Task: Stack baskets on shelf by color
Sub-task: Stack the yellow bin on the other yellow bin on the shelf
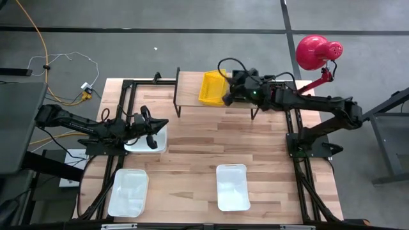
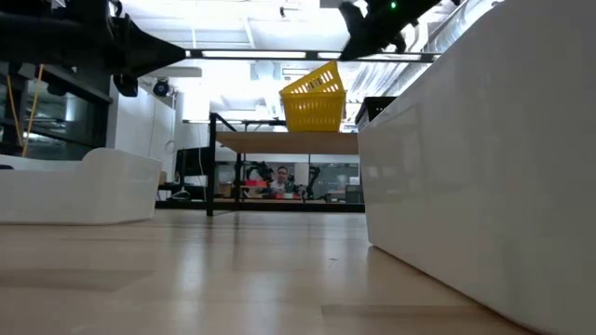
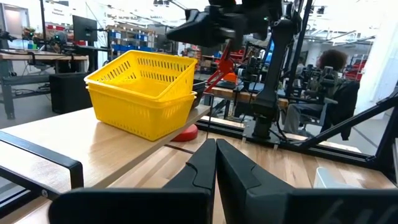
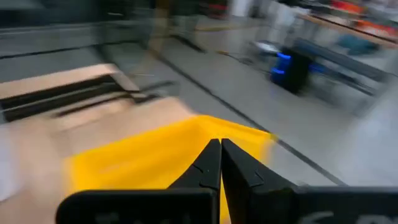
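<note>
1. The right gripper (image 1: pixel 225 97) hangs over the shelf (image 1: pixel 188 86), its fingers pressed together with nothing between them.
2. Right under and just ahead of its fingertips sit the yellow baskets (image 1: pixel 211 88), two of them nested, the upper one tilted in the lower, as the left wrist view shows (image 3: pixel 144 87).
3. From the right wrist the closed fingertips (image 4: pixel 219 163) stand above the yellow basket's floor; I cannot tell whether they touch it.
4. The left gripper (image 1: pixel 153 139) is well away from the shelf, its fingers shut on nothing, hovering over a white basket (image 1: pixel 146 144) that lies directly beneath it on the table (image 1: pixel 192 153).
5. Nearer the table's front edge than that gripper lie two more white baskets, one (image 1: pixel 128 191) on its own side, the other (image 1: pixel 232 186) farther across toward the right arm.
6. Beyond the right gripper, on the table beside the shelf, stands a red lamp (image 1: pixel 314 52).
</note>
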Motion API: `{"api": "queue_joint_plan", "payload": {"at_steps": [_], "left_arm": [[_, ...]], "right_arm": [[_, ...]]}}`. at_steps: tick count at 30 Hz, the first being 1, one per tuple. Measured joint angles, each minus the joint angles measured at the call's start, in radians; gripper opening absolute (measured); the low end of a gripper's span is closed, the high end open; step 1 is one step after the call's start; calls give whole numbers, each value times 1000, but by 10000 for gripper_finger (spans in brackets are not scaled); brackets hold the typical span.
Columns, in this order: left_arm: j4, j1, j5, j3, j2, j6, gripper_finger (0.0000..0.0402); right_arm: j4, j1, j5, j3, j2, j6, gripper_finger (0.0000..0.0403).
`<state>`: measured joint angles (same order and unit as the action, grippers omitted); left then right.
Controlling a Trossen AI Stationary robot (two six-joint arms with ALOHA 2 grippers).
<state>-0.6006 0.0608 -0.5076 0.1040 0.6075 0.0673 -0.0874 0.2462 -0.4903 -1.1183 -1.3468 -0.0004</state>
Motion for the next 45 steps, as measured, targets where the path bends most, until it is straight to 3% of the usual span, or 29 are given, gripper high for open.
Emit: {"api": "queue_joint_plan", "payload": {"at_steps": [3,15,24,31,34,37,45], "left_arm": [[0,0,2,0,0,0,0],[-2,0,5,0,0,10,0],[-2,0,4,0,0,8,0],[-2,0,3,0,0,8,0],[-3,0,3,0,0,8,0],[-3,0,2,0,0,8,0],[-3,0,2,0,0,9,0]], "right_arm": [[2,-30,61,0,-1,-7,0],[-5,-29,32,1,-83,20,0],[53,-16,45,1,-17,-7,0],[49,-44,376,0,-50,26,0],[46,-109,411,0,-97,26,0],[48,-180,345,0,-144,27,0],[34,-260,-18,2,-212,102,0]]}}
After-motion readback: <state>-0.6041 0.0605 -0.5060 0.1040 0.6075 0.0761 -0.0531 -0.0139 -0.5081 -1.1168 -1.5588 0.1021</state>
